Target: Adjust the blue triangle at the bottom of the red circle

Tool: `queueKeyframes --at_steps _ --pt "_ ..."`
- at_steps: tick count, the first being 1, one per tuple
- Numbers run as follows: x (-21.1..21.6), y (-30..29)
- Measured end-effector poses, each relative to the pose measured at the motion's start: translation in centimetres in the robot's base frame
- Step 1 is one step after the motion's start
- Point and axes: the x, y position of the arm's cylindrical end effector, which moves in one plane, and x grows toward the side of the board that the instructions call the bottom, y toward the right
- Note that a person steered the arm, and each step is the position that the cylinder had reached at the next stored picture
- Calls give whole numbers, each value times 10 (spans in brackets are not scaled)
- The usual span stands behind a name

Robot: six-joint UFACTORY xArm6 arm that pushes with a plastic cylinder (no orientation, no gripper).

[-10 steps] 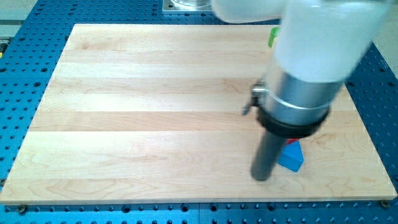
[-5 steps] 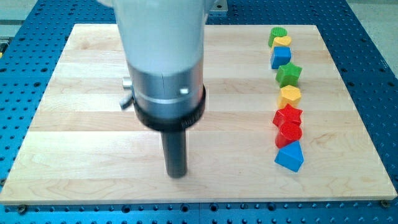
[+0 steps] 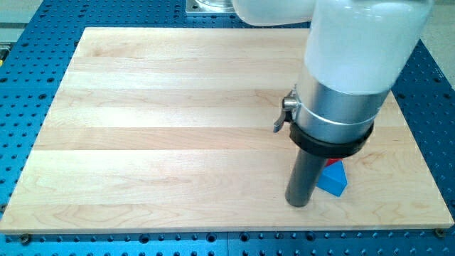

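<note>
My tip [image 3: 298,203] resting on the wooden surface [image 3: 163,142], blue triangle [image 3: 333,179] just to its right, touching or nearly so, red circle [image 3: 332,163] barely visible above it, no jaws, only a rod

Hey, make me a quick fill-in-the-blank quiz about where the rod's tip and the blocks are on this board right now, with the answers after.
1. My tip sits just to the view's ______ of the blue triangle.
2. The sliver of block peeking out above the blue triangle is coloured ______.
3. The blue triangle lies near the view's ______ right corner of the wooden board.
4. Most of the other blocks are ______ behind the arm.

Answers: left; red; bottom; hidden
</note>
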Motion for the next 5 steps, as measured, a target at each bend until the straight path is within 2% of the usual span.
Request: queueKeyframes --at_steps 2,5 --pt "0 32" --pt "0 34"
